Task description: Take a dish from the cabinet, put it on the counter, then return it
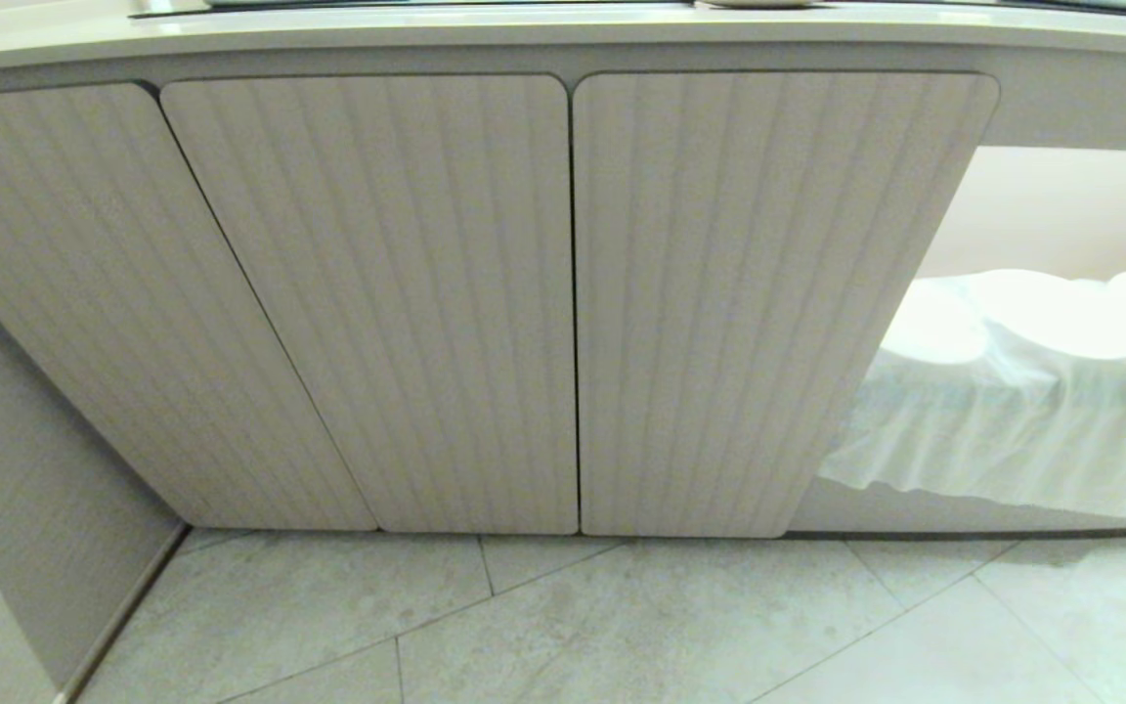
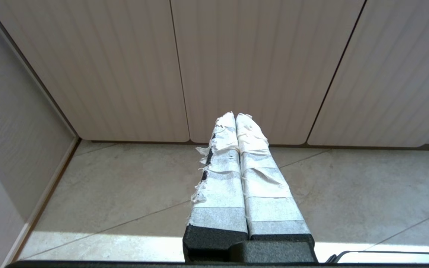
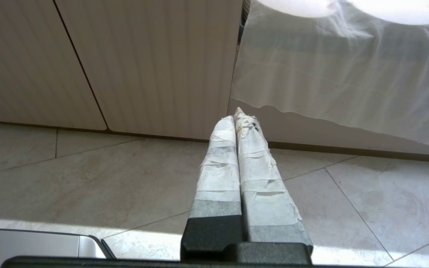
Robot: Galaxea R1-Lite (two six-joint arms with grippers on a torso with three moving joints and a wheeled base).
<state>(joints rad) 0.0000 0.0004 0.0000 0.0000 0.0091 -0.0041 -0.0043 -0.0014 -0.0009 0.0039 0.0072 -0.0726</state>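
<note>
The cabinet (image 1: 563,293) fills the head view, its three ribbed beige doors all closed. Above it runs the cream edge of the counter (image 1: 563,29). The dish is hidden. Neither arm shows in the head view. In the left wrist view, my left gripper (image 2: 235,115) is shut and empty, its taped fingers pressed together, held over the floor and pointing at the closed doors (image 2: 237,56). In the right wrist view, my right gripper (image 3: 235,113) is likewise shut and empty, pointing at the right end of the doors (image 3: 143,56).
To the right of the doors is an open bay where a white cloth (image 1: 1013,411) drapes over rounded shapes; the cloth (image 3: 348,74) hangs just beyond my right gripper. A side wall (image 1: 25,469) closes the left. Grey floor tiles (image 1: 622,626) lie in front.
</note>
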